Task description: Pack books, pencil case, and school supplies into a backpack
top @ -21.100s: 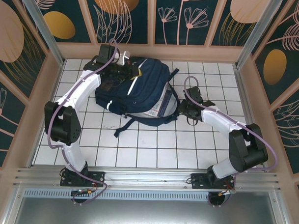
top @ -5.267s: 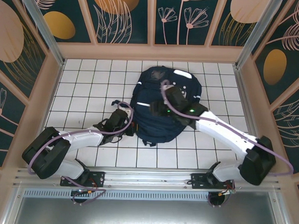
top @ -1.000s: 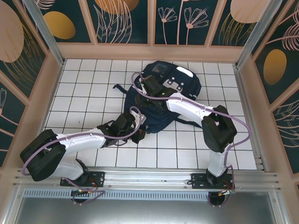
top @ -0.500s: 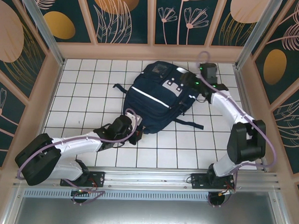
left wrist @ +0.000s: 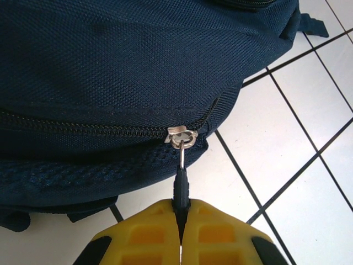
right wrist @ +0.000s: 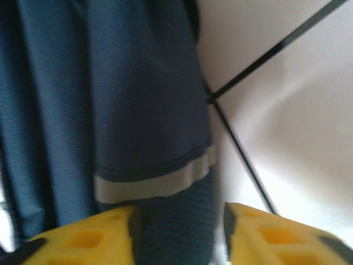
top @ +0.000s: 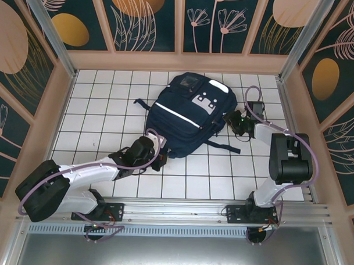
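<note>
Found the backpack (top: 186,118) lying flat on the white tiled worktop (top: 102,106), toward the far middle, grey patch (top: 202,101) and white stripe (top: 183,114) facing up. Spotted a dark strap (top: 223,147) trailing off its near right corner onto the tiles.

Caught the left end effector (top: 160,158) right at the bag's near edge, low over the tiles. Saw, up close from the left wrist, its yellow fingers (left wrist: 220,232) pressed fully together on the dark zipper pull (left wrist: 180,185), with a thin metal link running from it up to the silver slider (left wrist: 179,134). Noted a zipper line (left wrist: 83,128) running off to the left of that slider, just above a mesh panel (left wrist: 83,174).

Picked out the right end effector (top: 231,120) against the bag's right side. Saw, from the right wrist, yellow fingers standing partly apart with navy fabric between them, just below a pale band (right wrist: 154,179). Could not tell whether pinched or merely straddled: too close, too blurred.
</note>
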Controlling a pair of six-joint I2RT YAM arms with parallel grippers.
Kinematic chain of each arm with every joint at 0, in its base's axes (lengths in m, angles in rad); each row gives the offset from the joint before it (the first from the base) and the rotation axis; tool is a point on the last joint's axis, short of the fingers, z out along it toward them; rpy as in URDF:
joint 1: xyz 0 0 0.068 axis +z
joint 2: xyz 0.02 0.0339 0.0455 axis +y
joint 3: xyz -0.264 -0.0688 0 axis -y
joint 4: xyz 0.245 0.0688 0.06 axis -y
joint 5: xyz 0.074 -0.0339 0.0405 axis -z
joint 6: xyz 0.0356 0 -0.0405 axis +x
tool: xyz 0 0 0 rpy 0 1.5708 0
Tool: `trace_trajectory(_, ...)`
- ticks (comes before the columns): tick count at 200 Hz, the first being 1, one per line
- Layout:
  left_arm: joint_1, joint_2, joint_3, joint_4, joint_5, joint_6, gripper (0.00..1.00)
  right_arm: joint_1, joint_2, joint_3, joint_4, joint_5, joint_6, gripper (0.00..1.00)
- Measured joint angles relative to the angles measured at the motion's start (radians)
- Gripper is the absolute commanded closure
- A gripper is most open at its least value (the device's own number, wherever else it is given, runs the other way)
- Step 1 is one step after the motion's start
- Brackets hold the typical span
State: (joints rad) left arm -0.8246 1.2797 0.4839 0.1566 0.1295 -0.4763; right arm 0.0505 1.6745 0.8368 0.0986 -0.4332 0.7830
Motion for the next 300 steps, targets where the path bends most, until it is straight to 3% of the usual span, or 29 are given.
trace_trajectory(30, 0.001, 0.000, 0.000, 0.000, -0.001, 0.000, 1.00, 0.013, 0.000, -0.077, 0.144, -0.064, 0.105, 1.00)
trace_trajectory(99, 0.046, -0.006, -0.010, -0.004, -0.009, -0.014, 1.00, 0.099, -0.078, -0.262, 0.381, -0.015, 0.322, 1.00)
trace_trajectory(137, 0.054, -0.005, -0.015, -0.004, -0.011, -0.019, 1.00, 0.168, -0.129, -0.307, 0.398, 0.066, 0.394, 1.00)
trace_trajectory(161, 0.054, -0.006, -0.019, -0.003, -0.013, -0.023, 1.00, 0.187, -0.153, -0.286, 0.315, 0.120, 0.375, 0.62)
trace_trajectory(190, 0.062, -0.020, -0.034, -0.002, -0.015, -0.026, 1.00, 0.242, -0.198, -0.171, 0.032, 0.274, 0.236, 0.36)
trace_trajectory(217, 0.071, -0.032, -0.040, 0.000, -0.014, -0.026, 1.00, 0.308, -0.279, -0.046, -0.152, 0.486, 0.064, 0.25)
trace_trajectory(235, 0.073, -0.034, -0.040, 0.001, -0.014, -0.026, 1.00, 0.296, -0.309, 0.035, -0.214, 0.562, -0.040, 0.24)
trace_trajectory(239, 0.073, -0.035, -0.040, 0.001, -0.014, -0.026, 1.00, 0.288, -0.307, 0.059, -0.220, 0.571, -0.064, 0.19)
trace_trajectory(264, 0.074, -0.039, -0.040, 0.001, -0.014, -0.026, 1.00, 0.181, -0.222, 0.215, -0.240, 0.522, -0.169, 0.05)
trace_trajectory(300, 0.079, -0.055, -0.050, 0.004, -0.014, -0.026, 1.00, 0.032, 0.133, 0.566, -0.294, 0.327, -0.259, 0.09)
